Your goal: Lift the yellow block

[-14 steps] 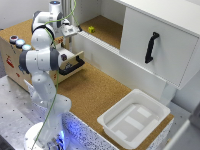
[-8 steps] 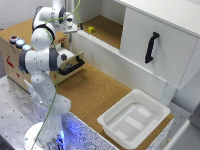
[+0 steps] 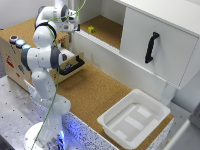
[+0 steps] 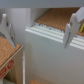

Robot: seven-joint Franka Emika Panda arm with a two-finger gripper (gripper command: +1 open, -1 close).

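One tiny bright yellow cube (image 3: 91, 29) is what you're after, and it's sitting on the cork floor of the open white cabinet compartment (image 3: 107, 27), toward the front. Your end effector (image 3: 73, 24) hangs near the compartment's front edge, well apart from the cube. In the wrist view its fingers (image 4: 70, 28) are spread wide with nothing between them.

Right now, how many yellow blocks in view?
1. The yellow block sits on the cork floor of the open cabinet compartment, to the exterior view's right of the gripper. The wrist view shows just a sliver of it at the right edge. More could hide behind the closed cabinet door.
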